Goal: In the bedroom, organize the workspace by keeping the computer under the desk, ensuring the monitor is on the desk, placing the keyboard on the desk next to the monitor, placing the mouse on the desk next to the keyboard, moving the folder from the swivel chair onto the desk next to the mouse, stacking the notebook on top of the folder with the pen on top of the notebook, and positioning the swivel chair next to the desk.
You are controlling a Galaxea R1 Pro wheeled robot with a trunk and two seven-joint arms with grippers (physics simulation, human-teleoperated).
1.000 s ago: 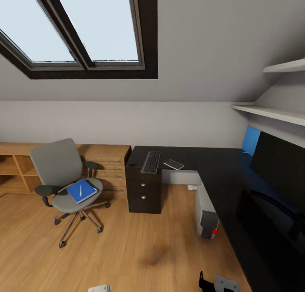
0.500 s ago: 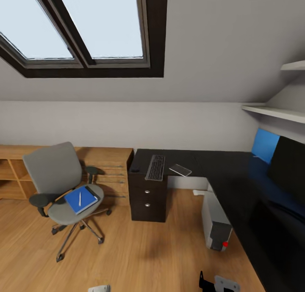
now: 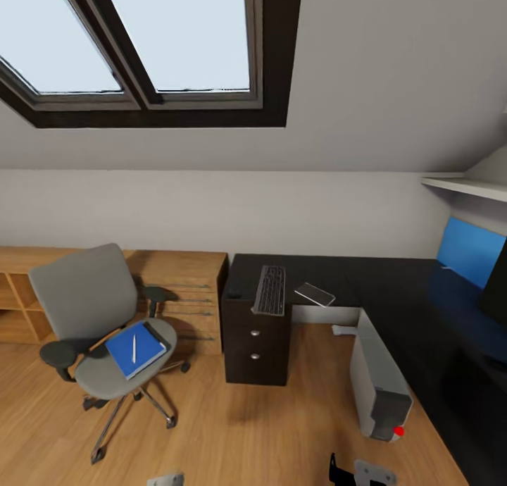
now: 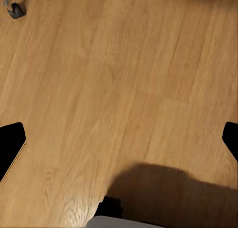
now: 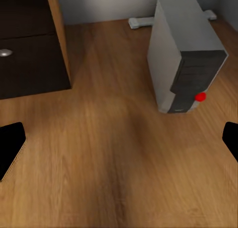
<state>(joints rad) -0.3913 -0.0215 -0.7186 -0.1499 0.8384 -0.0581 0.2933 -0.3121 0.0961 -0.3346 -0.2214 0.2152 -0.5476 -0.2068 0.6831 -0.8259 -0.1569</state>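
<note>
The grey swivel chair [image 3: 95,317] stands on the floor at the left. A blue folder [image 3: 136,349] lies on its seat with a white pen [image 3: 134,348] on top. On the left part of the black L-shaped desk [image 3: 394,289] lie the keyboard [image 3: 270,290] and a flat grey notebook-like item [image 3: 315,294]. A small dark object, perhaps the mouse [image 3: 233,294], sits at the desk corner. The grey computer tower [image 3: 380,384] stands on the floor beside the desk, also seen as the tower [image 5: 186,54]. The monitor [image 3: 497,283] edge shows far right. My left gripper [image 4: 119,143] and right gripper [image 5: 119,148] hang open over bare floor.
A wooden low shelf unit [image 3: 176,289] runs along the back wall behind the chair. The desk's dark drawer block [image 3: 255,345] stands between chair and tower. A blue panel [image 3: 468,250] leans at the back right, under a wall shelf [image 3: 468,185]. Skylights sit overhead.
The whole head view has swung left and drawn closer, so the monitor slid toward the right edge. Chair, folder, keyboard and tower have not moved themselves.
</note>
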